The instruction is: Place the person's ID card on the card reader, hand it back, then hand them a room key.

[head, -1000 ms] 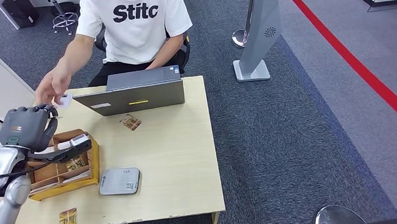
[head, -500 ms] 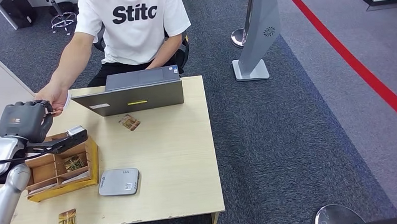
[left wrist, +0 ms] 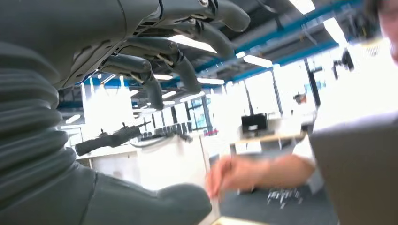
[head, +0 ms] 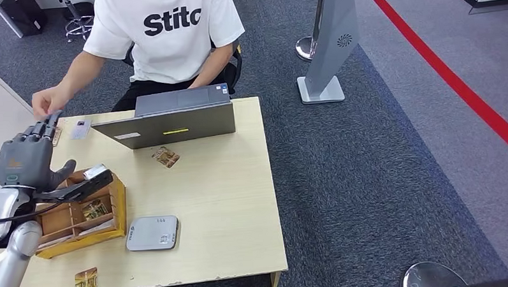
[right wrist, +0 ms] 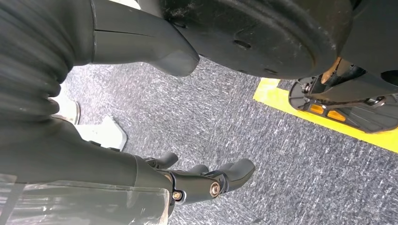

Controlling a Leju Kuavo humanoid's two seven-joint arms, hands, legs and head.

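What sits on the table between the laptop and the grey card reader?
In the head view, a small patterned card lies on the table, just in front of the laptop; from there to the card reader is bare tabletop.

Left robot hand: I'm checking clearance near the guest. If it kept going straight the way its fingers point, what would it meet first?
Probably the person's hand, just beyond the left robot hand; depth is unclear, so it might pass beneath.

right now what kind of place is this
Probably a mock hotel check-in desk in an open office: a card reader and a wooden card tray on the desk, ceiling light strips overhead.
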